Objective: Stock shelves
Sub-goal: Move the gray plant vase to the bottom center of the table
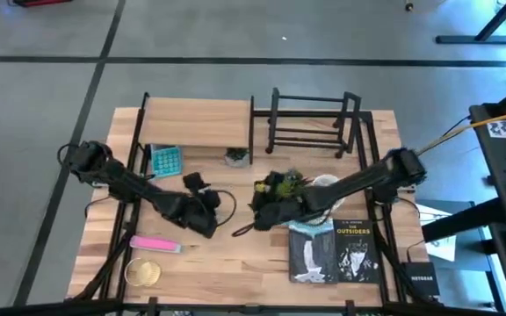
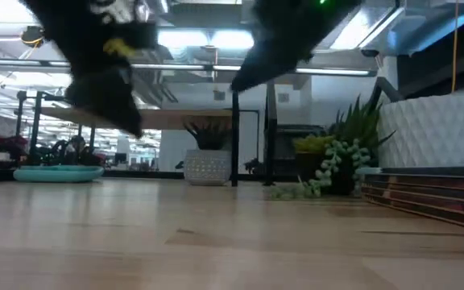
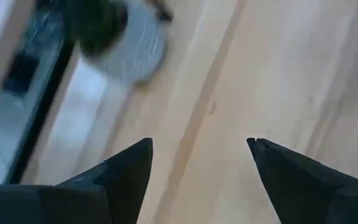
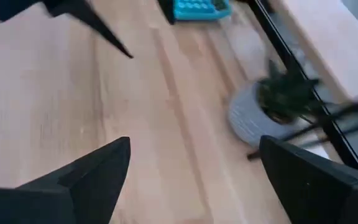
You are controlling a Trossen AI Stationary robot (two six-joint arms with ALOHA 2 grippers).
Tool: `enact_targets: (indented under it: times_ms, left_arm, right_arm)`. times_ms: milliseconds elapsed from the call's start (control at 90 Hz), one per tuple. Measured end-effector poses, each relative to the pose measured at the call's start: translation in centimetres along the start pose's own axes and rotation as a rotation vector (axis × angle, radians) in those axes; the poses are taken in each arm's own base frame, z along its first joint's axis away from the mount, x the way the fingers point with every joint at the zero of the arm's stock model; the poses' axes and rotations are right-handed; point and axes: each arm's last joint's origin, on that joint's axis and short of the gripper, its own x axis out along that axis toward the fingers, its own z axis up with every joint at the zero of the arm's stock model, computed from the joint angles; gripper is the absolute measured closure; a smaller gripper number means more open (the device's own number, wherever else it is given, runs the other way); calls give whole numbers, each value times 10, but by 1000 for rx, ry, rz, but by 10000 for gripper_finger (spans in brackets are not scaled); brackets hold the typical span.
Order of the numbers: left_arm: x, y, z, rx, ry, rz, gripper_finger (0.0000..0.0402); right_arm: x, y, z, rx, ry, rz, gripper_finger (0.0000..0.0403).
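A light-wood shelf (image 1: 196,123) on black legs and a black bar rack (image 1: 310,123) stand at the table's far side. A small plant in a grey pot (image 1: 235,156) sits on the tabletop beside the wood shelf's right leg; it also shows as the grey pot (image 3: 129,43) and the grey pot (image 4: 272,109). My left gripper (image 1: 207,195) (image 3: 199,143) hovers open over bare wood, near-left of that pot. My right gripper (image 1: 257,206) (image 4: 195,142) hovers open near-right of it, facing the pot. Neither holds anything.
A teal keypad-like item (image 1: 165,158) lies left of the pot. A trailing green plant (image 1: 284,184) and a white pot (image 1: 323,184) sit by the right arm. Books (image 1: 336,250) lie near right, with a pink item (image 1: 155,244) and a round gold item (image 1: 143,272) near left.
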Motion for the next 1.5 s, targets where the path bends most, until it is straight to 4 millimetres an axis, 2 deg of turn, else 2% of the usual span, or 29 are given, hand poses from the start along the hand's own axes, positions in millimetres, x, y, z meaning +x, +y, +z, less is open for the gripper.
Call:
enact_targets:
  times_ms: [89,267,456,578,711,944,1089,1267,1500]
  left_arm:
    - [9,-1,-15,-88,-9,17,137]
    - [32,-3,-29,-223,-83,-12,137]
    - [28,-9,-28,-296,-138,-100,137]
    - [24,-9,-28,-379,-220,-30,137]
    - [30,-4,-29,-448,-295,62,137]
    - [63,10,-36,-357,-261,5,137]
    - [82,24,-38,-253,-279,-74,137]
    - [103,46,-38,-178,-258,-74,137]
    - [115,60,-38,-165,-209,-59,137]
  right_arm:
    - [22,7,-7,10,-1,-15,61]
    - [60,2,-18,101,2,-34,61]
    - [68,-6,-20,164,14,-52,61]
    - [72,-6,-22,169,22,-70,61]
    - [81,-3,-31,172,52,-80,61]
    - [99,-6,-40,190,57,-113,61]
    - [109,-19,-45,201,80,-155,61]
    - [120,-38,-44,247,75,-195,61]
    - [126,-51,-39,355,17,-234,61]
